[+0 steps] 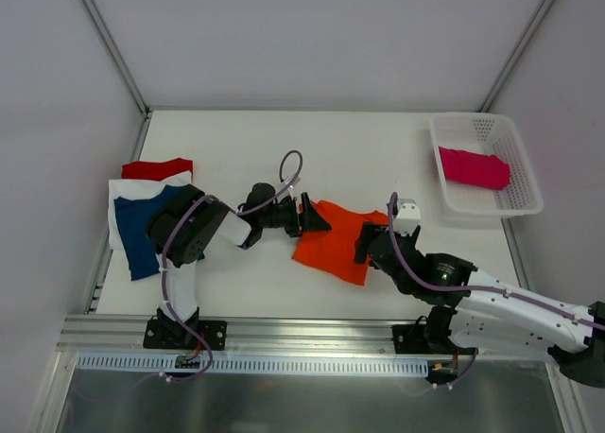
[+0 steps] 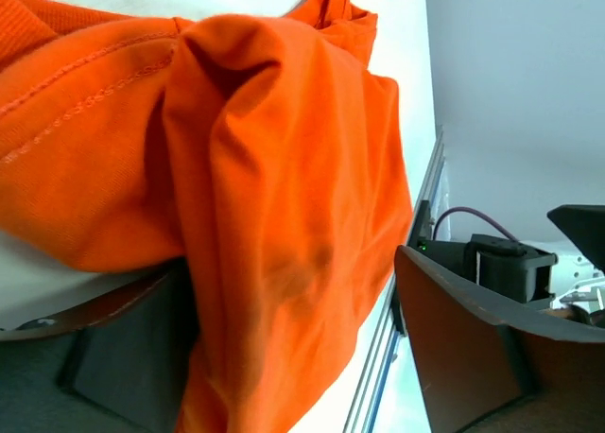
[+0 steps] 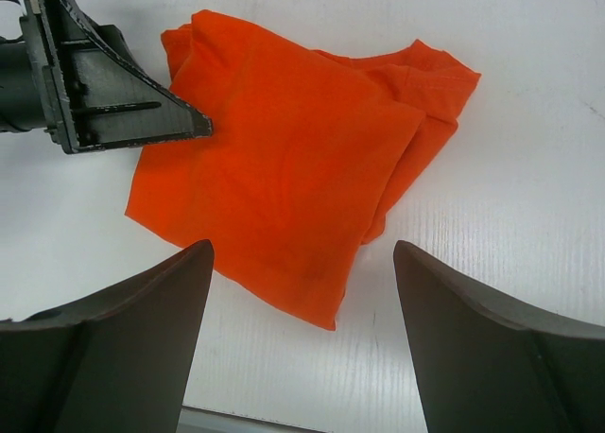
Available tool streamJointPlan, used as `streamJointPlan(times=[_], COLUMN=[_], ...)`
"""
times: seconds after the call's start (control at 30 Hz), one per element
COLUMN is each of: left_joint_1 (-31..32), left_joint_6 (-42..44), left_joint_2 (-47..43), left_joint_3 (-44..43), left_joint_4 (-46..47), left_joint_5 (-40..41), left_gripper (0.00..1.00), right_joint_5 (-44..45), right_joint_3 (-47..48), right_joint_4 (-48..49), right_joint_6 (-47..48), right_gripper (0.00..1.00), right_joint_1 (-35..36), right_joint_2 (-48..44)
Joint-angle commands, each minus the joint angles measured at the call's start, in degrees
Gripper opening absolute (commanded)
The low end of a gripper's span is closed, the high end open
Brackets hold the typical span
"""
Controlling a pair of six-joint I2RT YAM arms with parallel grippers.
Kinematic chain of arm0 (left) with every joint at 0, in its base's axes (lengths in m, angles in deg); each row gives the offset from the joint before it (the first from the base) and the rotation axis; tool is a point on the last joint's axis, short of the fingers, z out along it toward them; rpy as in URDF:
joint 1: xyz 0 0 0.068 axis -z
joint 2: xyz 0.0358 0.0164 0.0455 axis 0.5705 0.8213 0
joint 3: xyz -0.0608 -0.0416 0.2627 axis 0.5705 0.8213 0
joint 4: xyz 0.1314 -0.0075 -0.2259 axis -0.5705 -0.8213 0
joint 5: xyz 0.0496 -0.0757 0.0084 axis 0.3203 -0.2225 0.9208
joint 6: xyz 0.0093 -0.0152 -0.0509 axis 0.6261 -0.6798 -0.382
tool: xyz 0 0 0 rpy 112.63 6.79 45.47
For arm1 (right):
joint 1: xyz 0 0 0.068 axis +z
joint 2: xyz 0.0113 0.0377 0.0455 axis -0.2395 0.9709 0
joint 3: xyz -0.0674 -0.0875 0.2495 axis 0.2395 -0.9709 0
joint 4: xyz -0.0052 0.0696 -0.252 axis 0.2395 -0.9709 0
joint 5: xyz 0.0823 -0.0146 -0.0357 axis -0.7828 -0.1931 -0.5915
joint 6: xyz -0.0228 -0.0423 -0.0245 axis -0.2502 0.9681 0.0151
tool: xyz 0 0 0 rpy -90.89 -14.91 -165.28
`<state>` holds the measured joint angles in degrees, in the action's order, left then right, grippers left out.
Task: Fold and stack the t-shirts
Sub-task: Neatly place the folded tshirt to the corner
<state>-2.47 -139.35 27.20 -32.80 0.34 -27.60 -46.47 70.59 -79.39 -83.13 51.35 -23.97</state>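
Note:
A folded bright orange t-shirt [image 1: 336, 239] lies flat mid-table and also shows in the right wrist view [image 3: 284, 168]. My left gripper [image 1: 317, 216] is at its far left corner with the jaws wide open. In the left wrist view the orange cloth [image 2: 284, 197] bunches between the jaws and rests against the left finger [image 2: 104, 357]. My right gripper [image 1: 371, 246] is open and empty, just above the shirt's right near edge [image 3: 302, 291]. A navy shirt [image 1: 142, 230] lies on a white one [image 1: 128, 189] and a red one [image 1: 156, 168] at the left.
A white mesh basket [image 1: 515, 201] at the back right holds a folded magenta pink shirt [image 1: 473, 166]. Enclosure walls stand close on the left, right and back. A metal rail [image 1: 302, 334] runs along the table's near edge.

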Motion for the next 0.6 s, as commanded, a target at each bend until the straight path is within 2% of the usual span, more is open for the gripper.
streamJointPlan(times=[0.0, 0.1, 0.2, 0.23, 0.33, 0.37, 0.4, 0.43, 0.57], left_joint_1=[2.05, 2.58, 3.19, 3.45, 3.54, 3.63, 3.72, 3.98, 4.33], left_joint_6=[1.65, 1.21, 1.12, 1.29, 1.47, 1.82, 2.52, 2.79, 3.32], left_joint_2=[3.28, 4.42, 5.39, 5.48, 5.83, 6.0, 6.09, 6.09, 5.92], left_joint_3=[-0.94, -2.08, -2.97, -3.05, -3.58, -3.84, -4.46, -4.46, -4.55], left_joint_4=[-2.63, -2.36, -2.36, -2.53, -3.32, -4.11, -5.07, -5.87, -5.44], left_joint_5=[-0.61, -0.88, -1.14, -0.88, -0.61, -0.61, -0.44, -0.35, -0.26], left_gripper=[0.81, 0.81, 0.74, 0.63, 0.41, 0.19, 0.07, 0.0, 0.0], right_joint_5=[1.58, 1.58, 1.66, 1.66, 1.75, 1.75, 1.75, 1.84, 1.75], right_joint_3=[-0.48, -0.92, -1.36, -1.44, -1.88, -2.06, -2.32, -2.59, -3.11], right_joint_4=[-1.12, -0.95, -0.86, -0.86, -1.3, -1.3, -1.3, -1.39, -1.65], right_joint_6=[-1.28, -1.54, -1.72, -1.81, -2.24, -2.42, -2.51, -2.6, -2.95], right_gripper=[0.81, 0.8, 0.8, 0.8, 0.8, 0.8, 0.8, 0.8, 0.8], right_joint_1=[0.44, 0.53, 0.53, 0.45, 0.53, 0.45, 0.53, 0.53, 0.53], right_joint_2=[-1.23, -1.67, -2.29, -2.55, -2.9, -3.17, -3.43, -3.69, -4.48])
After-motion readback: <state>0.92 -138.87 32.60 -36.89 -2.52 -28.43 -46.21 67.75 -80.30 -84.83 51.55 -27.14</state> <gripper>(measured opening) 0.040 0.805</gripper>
